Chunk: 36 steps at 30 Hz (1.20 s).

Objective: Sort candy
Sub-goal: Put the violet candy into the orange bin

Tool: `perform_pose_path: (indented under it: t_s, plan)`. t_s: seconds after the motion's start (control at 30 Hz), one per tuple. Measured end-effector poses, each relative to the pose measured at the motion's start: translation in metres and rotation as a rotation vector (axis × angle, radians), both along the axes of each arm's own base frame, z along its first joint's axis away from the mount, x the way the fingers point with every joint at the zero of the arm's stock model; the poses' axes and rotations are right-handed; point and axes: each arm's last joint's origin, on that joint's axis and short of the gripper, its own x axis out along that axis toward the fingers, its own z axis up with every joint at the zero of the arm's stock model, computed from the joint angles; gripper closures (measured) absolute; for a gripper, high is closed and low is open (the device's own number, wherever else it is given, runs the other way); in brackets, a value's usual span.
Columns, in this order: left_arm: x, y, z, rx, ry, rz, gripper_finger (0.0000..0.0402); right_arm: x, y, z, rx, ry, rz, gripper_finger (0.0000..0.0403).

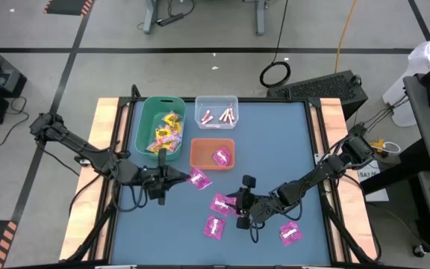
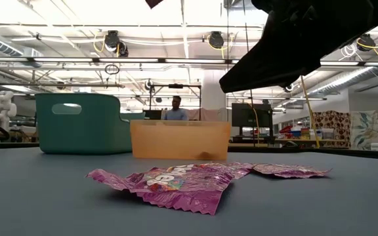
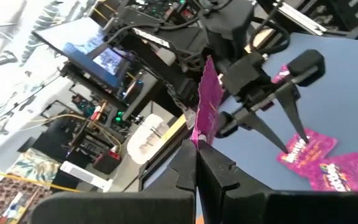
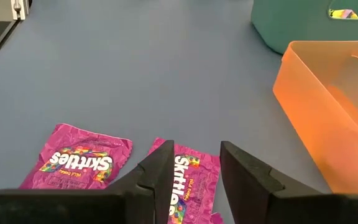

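Right gripper: fingers apart, poised low over a magenta packet on the table, likely set for pickup. Left gripper: clamped on another pink packet, held edge-up, presumably bound for the orange bin. Beyond: green bin with yellow candy, clear bin with sticks.

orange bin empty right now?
No. The high view shows one magenta Skittles packet lying inside the orange bin.
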Motion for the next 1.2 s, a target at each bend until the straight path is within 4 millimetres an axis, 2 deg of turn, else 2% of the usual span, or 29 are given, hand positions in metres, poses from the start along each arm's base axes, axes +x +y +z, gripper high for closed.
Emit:
perform_pose_path:
  t_s: [0.7,0.87,1.0,1.2]
  plan:
    - [-0.002,-0.004,-0.003,-0.003,0.03,-0.016,0.04,0.0,0.0,0.0,-0.04,0.009,0.025,0.0282]
    - [-0.001,-0.001,0.0,-0.161,0.004,0.021,0.04,0.0,0.0,0.0,-0.042,0.009,0.025,0.0282]
    - [0.002,0.004,0.004,-0.356,-0.044,0.07,0.04,0.0,0.0,0.0,-0.043,0.008,0.023,0.0282]
    - [0.005,0.018,0.004,-0.591,-0.114,0.292,0.04,0.0,0.0,0.0,-0.044,0.008,0.023,0.0282]
